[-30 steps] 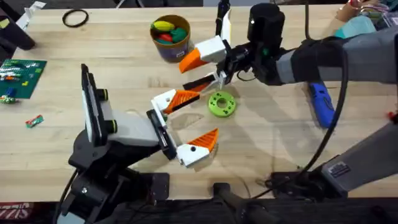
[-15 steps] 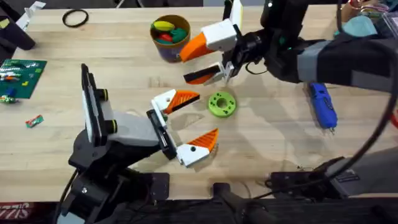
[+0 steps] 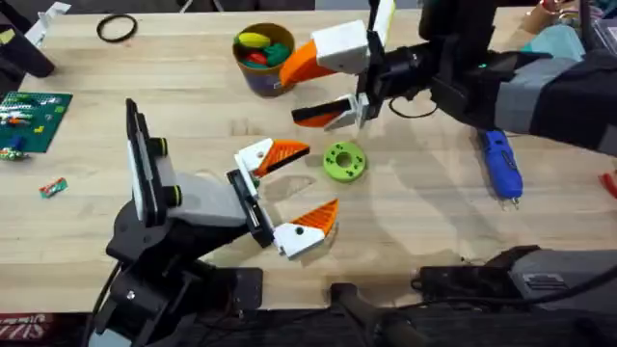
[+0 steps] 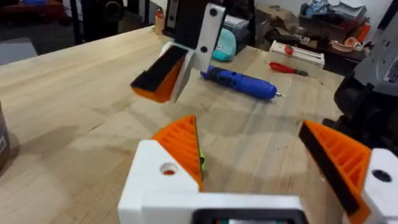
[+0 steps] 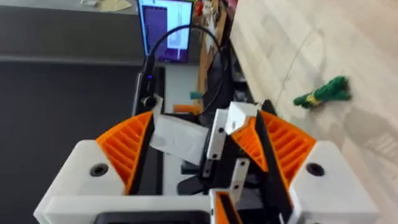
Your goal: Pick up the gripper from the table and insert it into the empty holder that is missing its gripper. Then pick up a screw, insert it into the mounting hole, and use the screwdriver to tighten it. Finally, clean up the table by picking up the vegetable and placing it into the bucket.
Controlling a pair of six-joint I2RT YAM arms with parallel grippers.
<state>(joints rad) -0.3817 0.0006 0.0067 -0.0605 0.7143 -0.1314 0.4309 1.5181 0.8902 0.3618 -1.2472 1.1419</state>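
Wooden table (image 3: 193,92), two pincers, left pincer (image 3: 294,193) wide, right pincer (image 3: 323,87) wide, one screwdriver (image 3: 499,162), one bucket (image 3: 264,53)

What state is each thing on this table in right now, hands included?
left hand: open, holding nothing, well above the table
right hand: open, beside the bucket
bucket: upright, toy food inside
screwdriver: lying flat on the table, untouched
green ring: lying flat, between the two hands
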